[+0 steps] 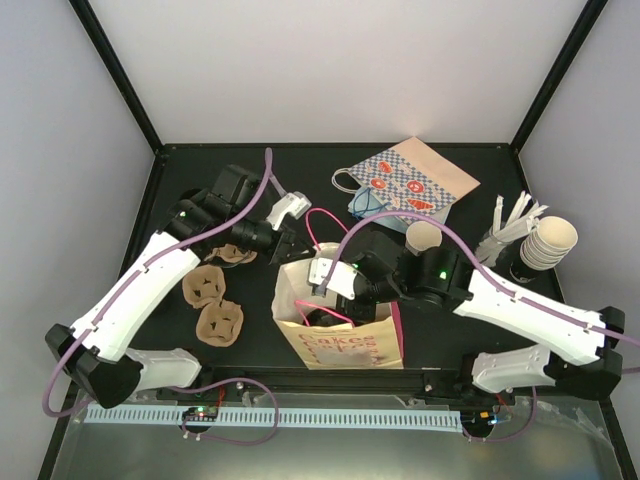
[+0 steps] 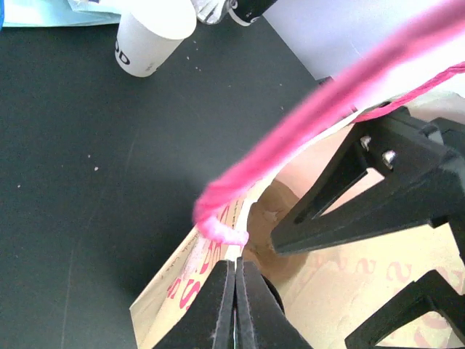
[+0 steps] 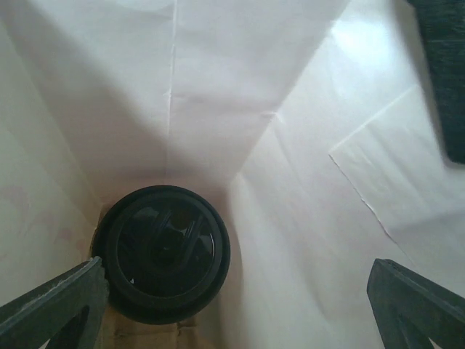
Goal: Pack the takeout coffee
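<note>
A small white paper cup with dark print [image 2: 149, 40] stands on the black table behind the right arm, outside the bag. The pink bag [image 1: 345, 340] stands upright at the table's middle, mouth open. My left gripper [image 1: 292, 250] is shut on the bag's rear rim [image 2: 236, 256], under the pink handle [image 2: 305, 131]. My right gripper [image 1: 335, 288] reaches down into the bag's mouth and is open [image 3: 240, 305], holding nothing. The takeout coffee, a cup with a black lid [image 3: 163, 251], sits on the bag's floor, below and left of its fingers.
Brown cardboard cup carriers [image 1: 212, 305] lie left of the bag. A patterned paper bag [image 1: 410, 180] lies flat at the back. A stack of cream cups [image 1: 550, 240] and a holder of white sticks [image 1: 512, 222] stand at the right. A white camera mount is fixed on the arm behind the left gripper.
</note>
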`<act>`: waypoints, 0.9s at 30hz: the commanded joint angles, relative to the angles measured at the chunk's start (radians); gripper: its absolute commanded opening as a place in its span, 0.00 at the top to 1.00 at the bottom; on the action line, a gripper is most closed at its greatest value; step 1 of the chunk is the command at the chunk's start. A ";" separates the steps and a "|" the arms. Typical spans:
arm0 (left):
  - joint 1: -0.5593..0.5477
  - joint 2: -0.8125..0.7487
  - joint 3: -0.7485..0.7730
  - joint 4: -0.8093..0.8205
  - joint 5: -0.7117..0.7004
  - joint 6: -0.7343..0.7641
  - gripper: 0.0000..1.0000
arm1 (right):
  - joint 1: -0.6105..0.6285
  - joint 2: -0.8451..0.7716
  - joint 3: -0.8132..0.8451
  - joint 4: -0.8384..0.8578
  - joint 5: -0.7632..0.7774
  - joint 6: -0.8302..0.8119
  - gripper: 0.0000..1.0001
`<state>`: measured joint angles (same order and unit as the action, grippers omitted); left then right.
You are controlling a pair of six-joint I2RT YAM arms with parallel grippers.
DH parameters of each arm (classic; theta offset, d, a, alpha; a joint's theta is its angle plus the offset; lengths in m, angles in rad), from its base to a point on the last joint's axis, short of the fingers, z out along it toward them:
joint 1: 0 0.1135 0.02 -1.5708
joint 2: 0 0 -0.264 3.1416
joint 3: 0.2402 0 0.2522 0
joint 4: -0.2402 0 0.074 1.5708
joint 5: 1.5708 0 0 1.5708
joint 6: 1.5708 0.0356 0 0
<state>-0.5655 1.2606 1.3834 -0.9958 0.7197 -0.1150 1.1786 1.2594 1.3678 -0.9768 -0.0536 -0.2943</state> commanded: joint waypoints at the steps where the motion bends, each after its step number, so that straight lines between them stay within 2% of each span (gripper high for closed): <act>1: -0.006 -0.026 0.023 -0.004 -0.042 0.028 0.98 | 0.005 -0.029 0.007 0.015 0.057 0.032 0.00; 5: -0.008 -0.029 0.024 -0.006 -0.046 0.032 0.98 | 0.004 -0.071 -0.036 0.077 0.073 0.050 0.00; 12: -0.023 -0.021 0.009 0.016 -0.044 0.024 0.98 | -0.001 -0.129 -0.159 0.296 0.110 0.133 0.00; 21: -0.033 -0.017 -0.004 0.018 -0.085 0.030 0.98 | -0.002 -0.171 -0.175 0.434 0.141 0.207 0.00; 27: -0.035 -0.016 -0.016 0.019 -0.116 0.039 0.98 | -0.002 -0.213 -0.207 0.517 0.214 0.279 0.00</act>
<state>-0.5926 1.2438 1.3659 -0.9939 0.6308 -0.0978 1.1778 1.0695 1.1683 -0.5537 0.0887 -0.0853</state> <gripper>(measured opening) 0.023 1.000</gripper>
